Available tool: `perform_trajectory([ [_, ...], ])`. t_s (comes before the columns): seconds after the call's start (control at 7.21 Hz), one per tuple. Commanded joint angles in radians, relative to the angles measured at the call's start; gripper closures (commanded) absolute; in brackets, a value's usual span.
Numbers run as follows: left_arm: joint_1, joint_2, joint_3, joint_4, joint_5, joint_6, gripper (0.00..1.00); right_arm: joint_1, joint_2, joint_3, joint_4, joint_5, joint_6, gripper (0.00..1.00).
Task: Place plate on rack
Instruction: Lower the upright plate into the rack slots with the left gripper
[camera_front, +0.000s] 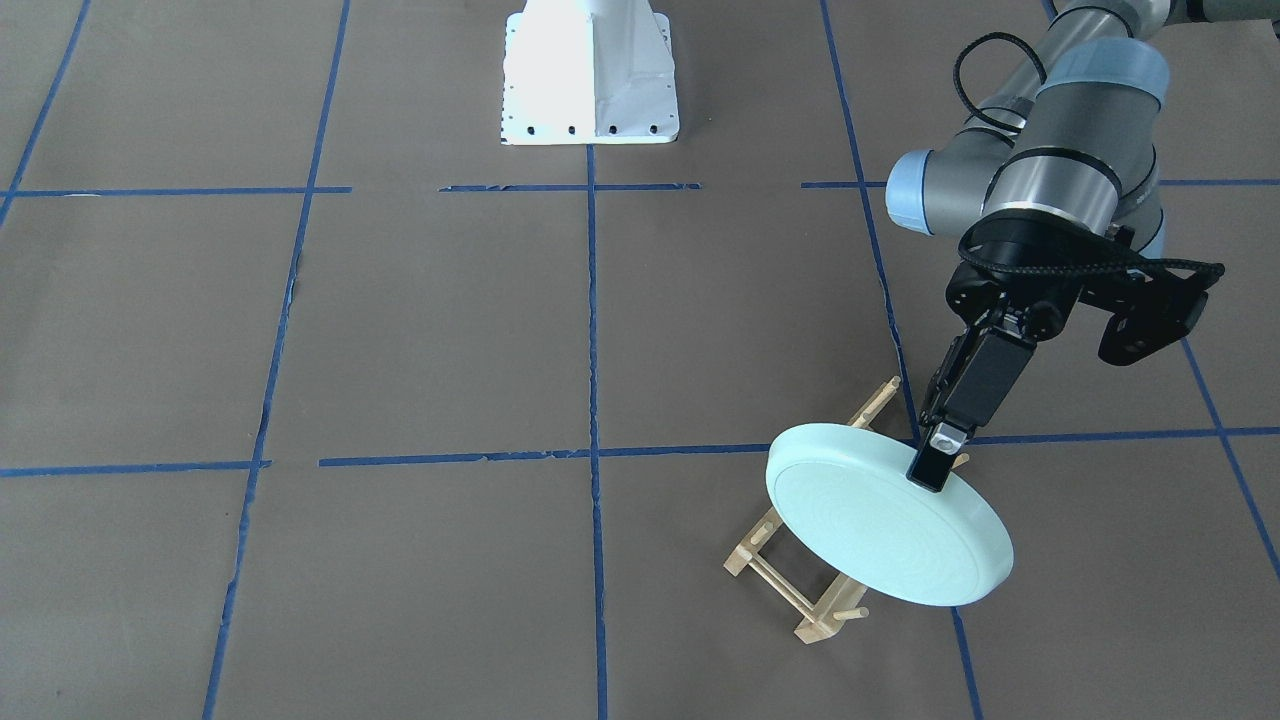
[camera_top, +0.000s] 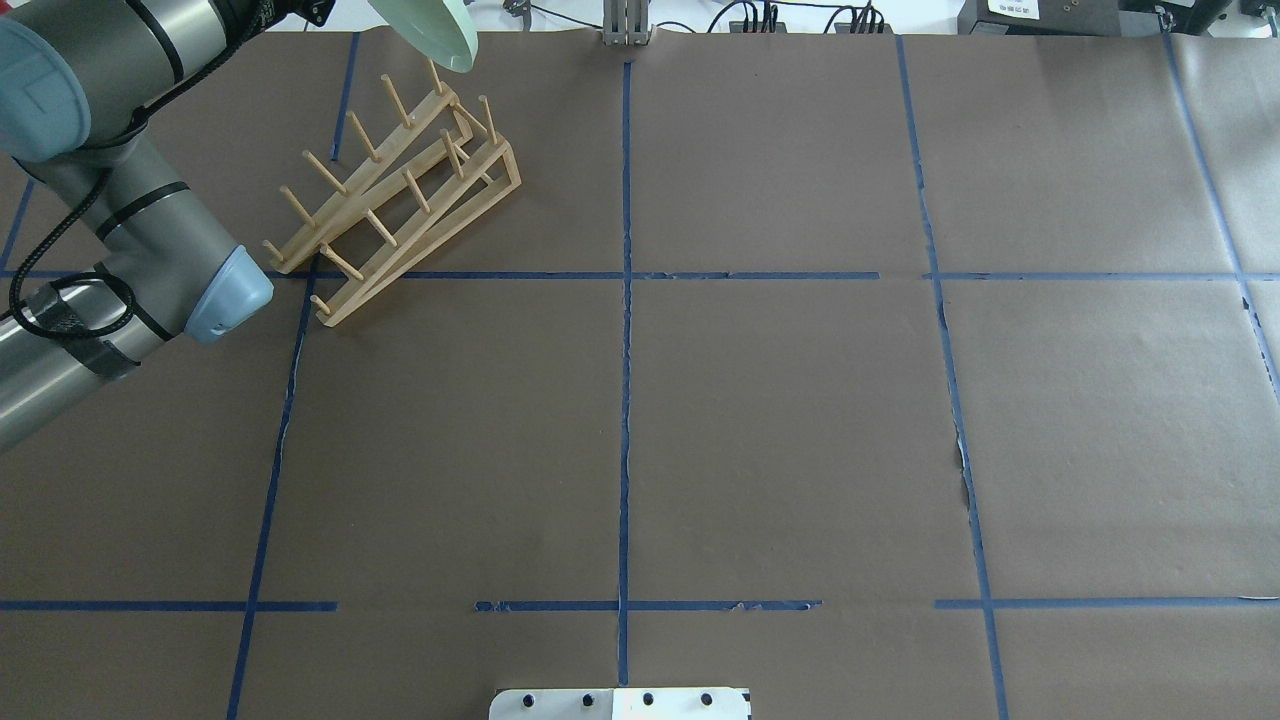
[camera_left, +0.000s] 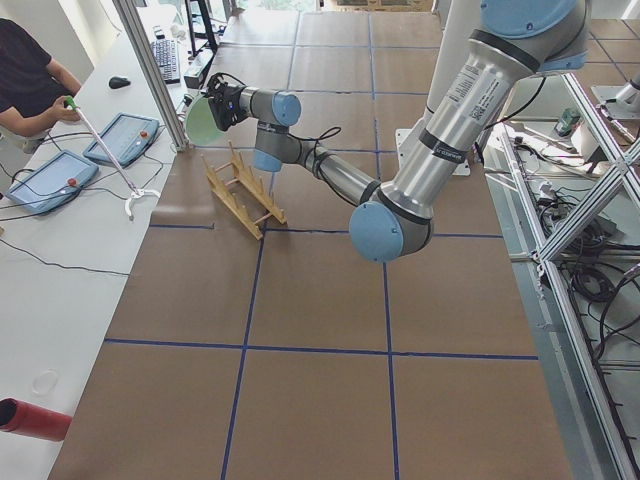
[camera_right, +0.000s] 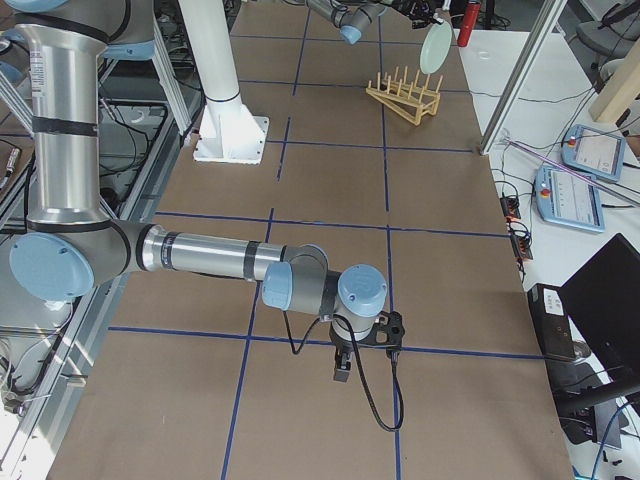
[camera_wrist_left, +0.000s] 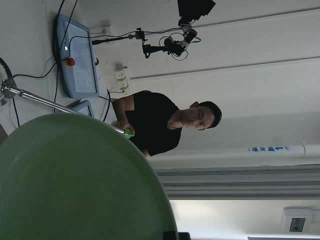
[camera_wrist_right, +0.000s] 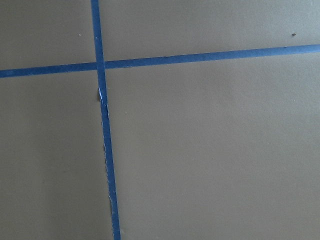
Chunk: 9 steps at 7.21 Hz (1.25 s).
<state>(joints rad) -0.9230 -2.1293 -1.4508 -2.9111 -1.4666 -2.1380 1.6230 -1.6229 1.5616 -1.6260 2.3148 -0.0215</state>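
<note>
The pale mint-green plate (camera_front: 880, 535) is held tilted, on edge, in the air above the light wooden rack (camera_front: 800, 595). My left gripper (camera_front: 930, 470) is shut on the plate's upper rim, and one finger (camera_front: 965, 400) shows in front of the plate. The plate covers the middle of the rack in the front view. The overhead view shows the rack (camera_top: 400, 200) with its upright pegs and the plate's lower edge (camera_top: 430, 35) at the top. The plate (camera_wrist_left: 75, 185) fills the lower left of the left wrist view. My right gripper (camera_right: 342, 365) hangs low over the table far away, and I cannot tell whether it is open or shut.
The robot's white base (camera_front: 590, 75) stands at the table's middle edge. An operator (camera_left: 30, 80) holding a stick sits past the table's end near the rack, with teach pendants (camera_left: 120, 140) beside him. Blue tape lines cross the brown paper.
</note>
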Motion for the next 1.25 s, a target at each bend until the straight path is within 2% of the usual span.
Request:
perform_trajectory([
  [0.0,0.022,0.003,0.018,-0.002,0.002,-0.011,1.0,0.0,0.0,0.0,0.0,0.0,0.0,0.0],
  [1.11,0.079,0.009,0.102,-0.046,0.061,-0.01,1.0,0.0,0.0,0.0,0.0,0.0,-0.002,0.0],
])
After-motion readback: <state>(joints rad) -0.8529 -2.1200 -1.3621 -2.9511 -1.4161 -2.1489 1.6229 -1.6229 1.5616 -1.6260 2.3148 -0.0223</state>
